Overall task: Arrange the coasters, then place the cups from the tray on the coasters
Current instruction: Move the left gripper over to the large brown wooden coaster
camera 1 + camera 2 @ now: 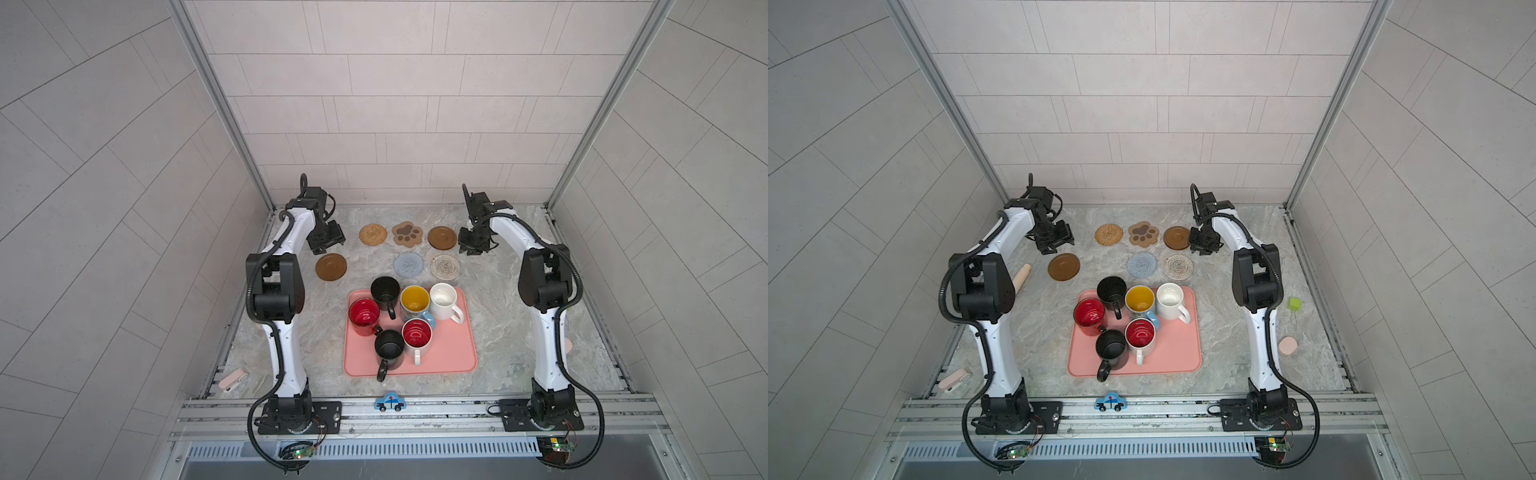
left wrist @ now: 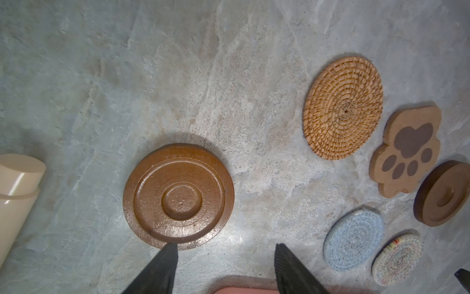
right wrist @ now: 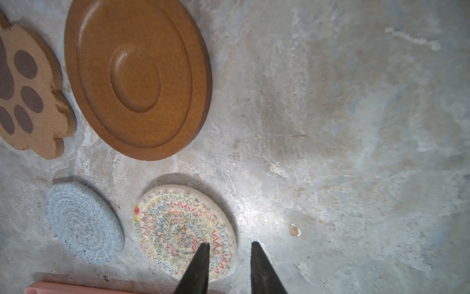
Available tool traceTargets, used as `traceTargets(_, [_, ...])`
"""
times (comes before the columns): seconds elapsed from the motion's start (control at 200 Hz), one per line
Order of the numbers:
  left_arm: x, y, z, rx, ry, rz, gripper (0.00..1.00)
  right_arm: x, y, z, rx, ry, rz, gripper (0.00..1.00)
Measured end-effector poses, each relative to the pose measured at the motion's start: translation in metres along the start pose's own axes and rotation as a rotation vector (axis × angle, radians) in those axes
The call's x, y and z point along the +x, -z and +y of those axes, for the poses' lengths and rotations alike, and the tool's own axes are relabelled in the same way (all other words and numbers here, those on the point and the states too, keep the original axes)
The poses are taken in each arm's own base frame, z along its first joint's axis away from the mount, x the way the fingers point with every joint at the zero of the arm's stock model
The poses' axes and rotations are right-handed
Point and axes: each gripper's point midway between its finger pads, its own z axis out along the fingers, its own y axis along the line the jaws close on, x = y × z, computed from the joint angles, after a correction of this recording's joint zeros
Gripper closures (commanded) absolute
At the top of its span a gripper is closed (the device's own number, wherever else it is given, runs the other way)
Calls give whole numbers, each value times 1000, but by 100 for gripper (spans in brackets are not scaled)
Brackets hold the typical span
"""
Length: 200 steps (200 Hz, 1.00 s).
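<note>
The left gripper [image 2: 225, 248] has its jaws wide apart, empty, near a brown coaster [image 2: 178, 196]. The right gripper [image 3: 230, 245] has them slightly apart, empty, near the cream coaster [image 3: 178, 224]. Six cups [image 1: 414, 300] stand on the pink tray [image 1: 453, 353].

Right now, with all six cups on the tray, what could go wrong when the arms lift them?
The near black cup sits tight between the red cup and the red-lined white cup, so lifting one may knock a neighbour.
The grey-blue coaster and cream coaster lie close together, so handles there might collide.
</note>
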Motion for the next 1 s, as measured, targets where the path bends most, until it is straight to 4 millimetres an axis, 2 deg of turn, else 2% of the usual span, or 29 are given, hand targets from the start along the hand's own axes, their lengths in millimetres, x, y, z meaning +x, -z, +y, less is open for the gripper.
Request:
traceTargets(0.195, [13,-11,3,-2,3,47,31,0,0,0,-1,-7,-1,69])
traceTargets(0.37, [16,-15,1,11,2,61,31,-3,-1,1,-5,-13,-11,69])
traceTargets(0.761, [30,-36,-24,82,-40,122,31,-3,-2,1,-6,-18,-14,69])
traceTargets(1.001, [35,-48,-27,80,-58,142,32,-2,-3,0,-3,-20,-9,69])
